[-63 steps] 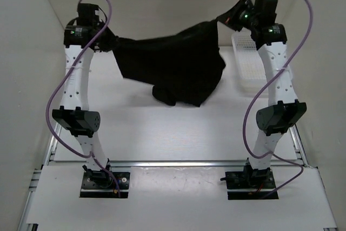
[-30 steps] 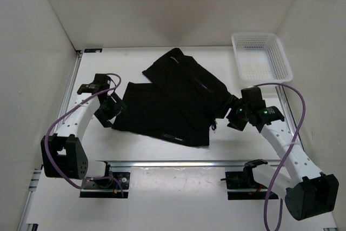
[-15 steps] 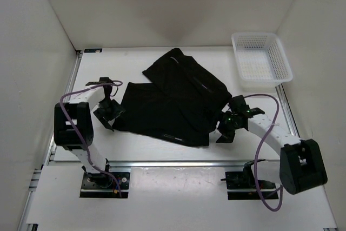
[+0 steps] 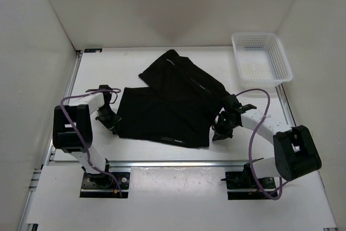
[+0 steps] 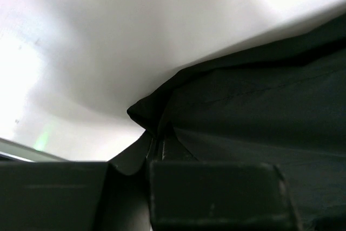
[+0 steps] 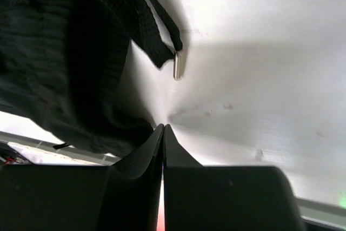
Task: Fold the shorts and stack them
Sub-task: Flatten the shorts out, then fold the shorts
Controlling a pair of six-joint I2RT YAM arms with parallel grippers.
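You seem to be pulling the shorts straight on the table: left fingers [image 5: 211, 193] pinch the plain black soft fabric shorts [image 4: 167, 104], right fingers [image 6: 227, 193] closed beside them, grip unclear; next, open the right fingers.

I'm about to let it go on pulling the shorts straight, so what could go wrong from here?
1. The right gripper looks shut beside the shorts, not on them; a pull may straighten one side only.
2. The left gripper pinches just a thin corner, which may slip out.
3. The drawstring lies loose by the right gripper and could snag.
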